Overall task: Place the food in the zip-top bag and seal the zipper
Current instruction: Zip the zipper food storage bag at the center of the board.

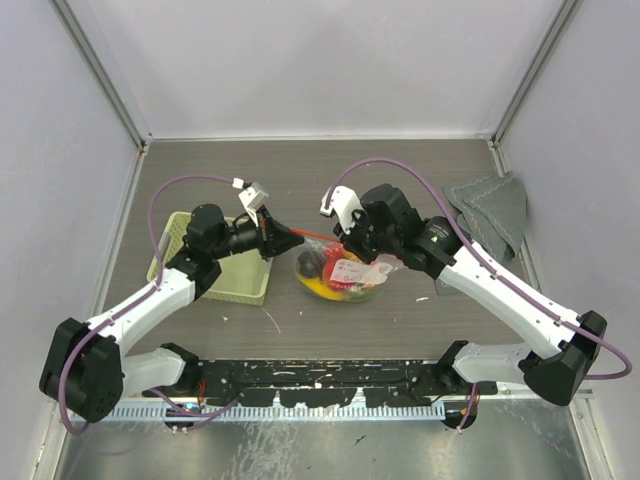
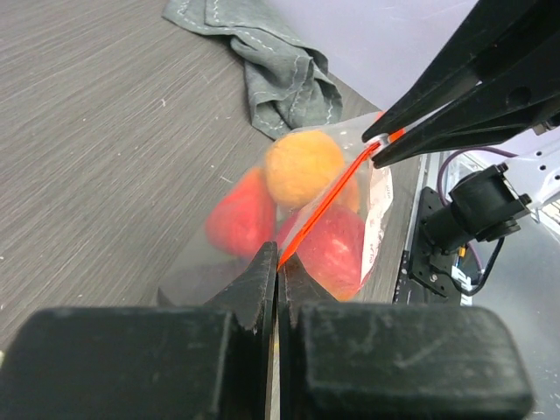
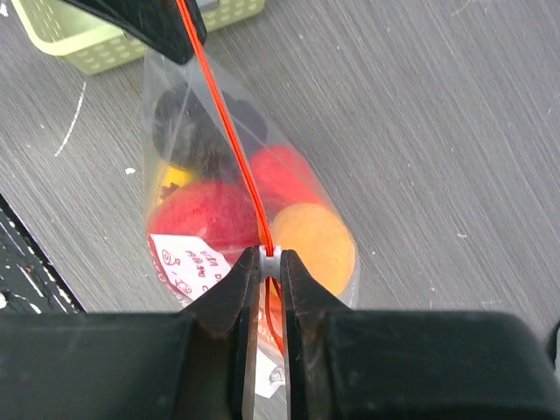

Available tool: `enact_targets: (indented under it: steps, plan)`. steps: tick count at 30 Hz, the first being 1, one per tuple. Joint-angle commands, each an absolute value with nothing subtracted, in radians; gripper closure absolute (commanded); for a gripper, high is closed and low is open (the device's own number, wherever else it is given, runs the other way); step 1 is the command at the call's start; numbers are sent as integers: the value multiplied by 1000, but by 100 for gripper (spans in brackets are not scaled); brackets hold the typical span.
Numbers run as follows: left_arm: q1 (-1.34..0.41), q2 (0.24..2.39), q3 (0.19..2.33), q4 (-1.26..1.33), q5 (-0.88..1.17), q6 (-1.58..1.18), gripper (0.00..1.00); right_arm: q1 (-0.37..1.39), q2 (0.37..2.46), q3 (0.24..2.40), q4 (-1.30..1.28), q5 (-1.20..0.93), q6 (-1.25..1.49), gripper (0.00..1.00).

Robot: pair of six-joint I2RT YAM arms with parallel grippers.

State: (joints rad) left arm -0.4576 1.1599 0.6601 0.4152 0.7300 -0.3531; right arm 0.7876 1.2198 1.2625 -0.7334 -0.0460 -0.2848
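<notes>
The clear zip-top bag (image 1: pixel 340 275) hangs between my two grippers over the table middle, with the food (image 1: pixel 335 278) inside: red, orange, yellow and dark purple pieces. My left gripper (image 2: pixel 278 262) is shut on the left end of the red-orange zipper (image 2: pixel 328 197). My right gripper (image 3: pixel 270 256) is shut on the small white slider (image 3: pixel 270 255) riding the zipper (image 3: pixel 229 140). The zipper runs taut between the two. The orange piece (image 2: pixel 304 166) and red pieces (image 3: pixel 206 214) show through the bag. The bag's white label (image 3: pixel 188 262) faces the right wrist camera.
A pale green basket (image 1: pixel 205 262) stands at the left, just behind my left gripper (image 1: pixel 283 238). A grey folded cloth (image 1: pixel 495 210) lies at the right rear. The black rail (image 1: pixel 320 385) runs along the table's near edge.
</notes>
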Motion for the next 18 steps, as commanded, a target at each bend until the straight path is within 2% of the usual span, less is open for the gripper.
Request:
enact_targets:
  steps: [1,7,8,10,13,16,18]
  plan:
    - [-425,1124,658,427,661,-329,100,777,1159,1240,-805,62,-261,97]
    - [-425,1120,657,438,691,-330,100,776,1149,1215,-807,51,-240,97]
    - [-425,1115,659,429,698,-322,96,776,1151,1217,-807,43,-239,97]
    - [-425,1098,666,400,705,-292,76,776,1158,1223,-805,37,-239,98]
    - [-425,1054,675,351,709,-228,52,776,1169,1246,-805,32,-244,98]
    - [-425,1021,693,308,708,-177,38,777,1176,1272,-805,23,-250,98]
    - [-426,1014,704,303,720,-148,33,777,1180,1290,-807,18,-254,98]
